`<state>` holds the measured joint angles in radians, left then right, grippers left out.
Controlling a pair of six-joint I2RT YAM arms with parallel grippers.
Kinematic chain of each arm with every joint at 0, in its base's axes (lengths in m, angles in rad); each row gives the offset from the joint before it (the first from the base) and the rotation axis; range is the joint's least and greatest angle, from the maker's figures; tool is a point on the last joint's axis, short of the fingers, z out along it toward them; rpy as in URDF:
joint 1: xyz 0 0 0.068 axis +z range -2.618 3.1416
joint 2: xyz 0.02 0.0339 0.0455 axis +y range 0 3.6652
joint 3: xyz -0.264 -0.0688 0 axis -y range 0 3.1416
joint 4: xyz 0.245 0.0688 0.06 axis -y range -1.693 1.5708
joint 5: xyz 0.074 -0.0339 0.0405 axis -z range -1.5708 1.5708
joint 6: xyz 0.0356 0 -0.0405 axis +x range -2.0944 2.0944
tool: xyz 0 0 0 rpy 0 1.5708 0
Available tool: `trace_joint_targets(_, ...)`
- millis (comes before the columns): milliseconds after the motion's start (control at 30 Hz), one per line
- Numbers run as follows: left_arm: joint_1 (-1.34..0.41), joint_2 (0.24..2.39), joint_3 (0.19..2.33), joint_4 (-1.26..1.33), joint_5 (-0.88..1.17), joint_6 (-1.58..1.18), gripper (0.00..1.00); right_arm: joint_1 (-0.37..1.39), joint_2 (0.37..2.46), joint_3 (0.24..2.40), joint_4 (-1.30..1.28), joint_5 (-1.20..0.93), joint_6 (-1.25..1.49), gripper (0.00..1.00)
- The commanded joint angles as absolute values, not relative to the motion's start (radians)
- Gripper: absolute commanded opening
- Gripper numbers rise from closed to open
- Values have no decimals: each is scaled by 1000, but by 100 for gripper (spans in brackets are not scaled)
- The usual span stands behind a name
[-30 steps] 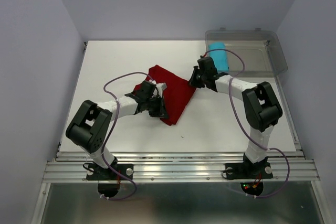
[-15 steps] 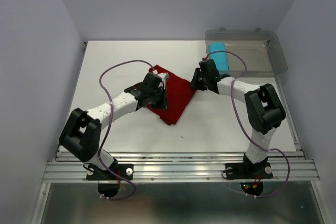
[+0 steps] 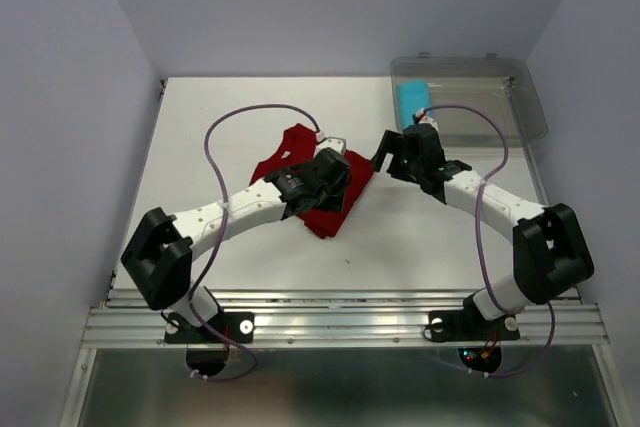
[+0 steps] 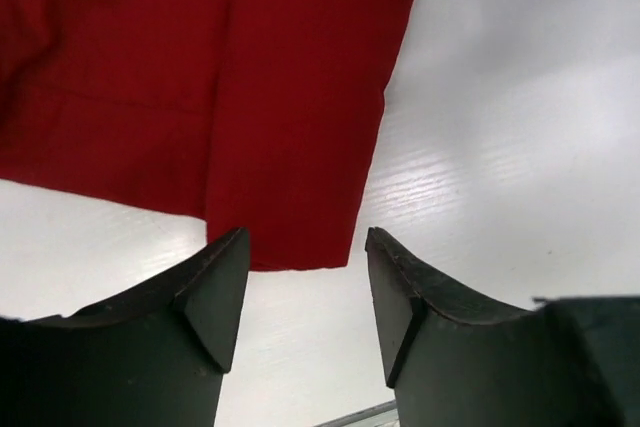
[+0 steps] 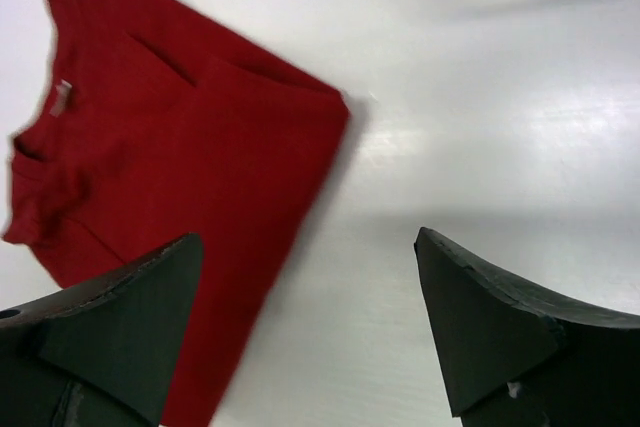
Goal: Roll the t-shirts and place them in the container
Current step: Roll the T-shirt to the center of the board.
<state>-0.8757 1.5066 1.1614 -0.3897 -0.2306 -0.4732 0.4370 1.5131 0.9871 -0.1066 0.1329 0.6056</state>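
Red t-shirt (image 3: 298, 139): folded flat at centre of the top view, on the white table (image 3: 210, 117).
Blue t-shirt (image 3: 412, 100): compact roll inside the clear bin (image 3: 530, 112), upper right.
Left gripper (image 4: 305, 247): fingers apart, gripping nothing; the red hem corner shows between them.
Right gripper (image 5: 305, 247): fingers wide apart over bare table, just right of the red cloth.

Clear plastic bin (image 3: 505, 107) at white table's (image 3: 220, 117) far-right corner

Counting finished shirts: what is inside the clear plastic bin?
One compact light cyan-blue rolled t-shirt lies at the left end of the clear plastic bin; the right arm hides its near end.
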Motion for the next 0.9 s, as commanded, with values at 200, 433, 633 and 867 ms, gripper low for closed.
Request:
trace_joint_targets(200, -1025, 1664, 1284, -498, -414, -506, 73, 393, 1257, 727, -195, 144, 643, 98)
trace_joint_targets(433, -1066, 1811, 1327, -525, -489, -505, 66, 393, 1178, 637, -215, 114, 686, 100)
trace_joint_targets(633, -1065, 1885, 1325, -497, -489, -483, 62, 393, 1158, 597, -215, 91, 699, 100)
trace_joint_targets(867, -1057, 1996, 1362, -532, -537, -488, 3, 393, 1164, 581, -204, 49, 710, 100)
